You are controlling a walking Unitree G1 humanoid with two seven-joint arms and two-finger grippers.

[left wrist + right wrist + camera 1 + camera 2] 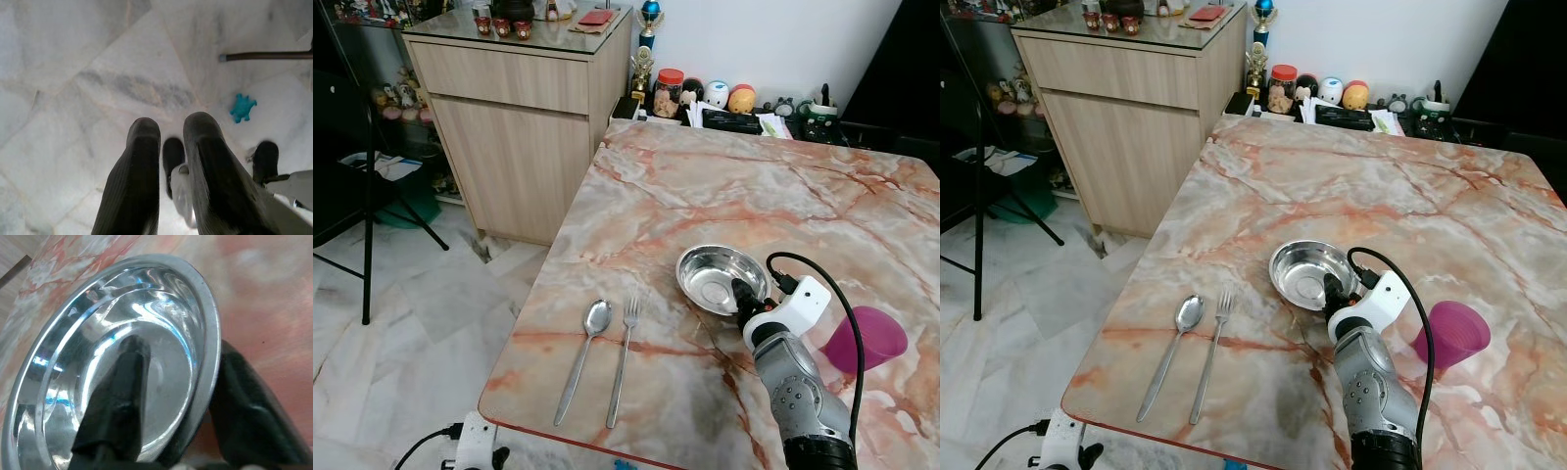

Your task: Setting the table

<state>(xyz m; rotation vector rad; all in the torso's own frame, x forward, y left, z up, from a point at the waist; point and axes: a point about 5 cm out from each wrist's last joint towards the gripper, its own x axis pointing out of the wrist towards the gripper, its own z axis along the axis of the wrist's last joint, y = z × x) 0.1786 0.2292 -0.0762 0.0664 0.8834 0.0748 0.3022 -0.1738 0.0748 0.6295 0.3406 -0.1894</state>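
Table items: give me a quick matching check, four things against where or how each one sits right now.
Things:
1. steel bowl
2. spoon
3. fork
4. purple cup

States:
A. lying between the spoon and the bowl
B. standing upright, to the right of the right arm
C. rim between the right gripper's open fingers, one inside, one outside
D. lying nearest the table's left edge

Pairs: 1-C, 2-D, 3-A, 4-B
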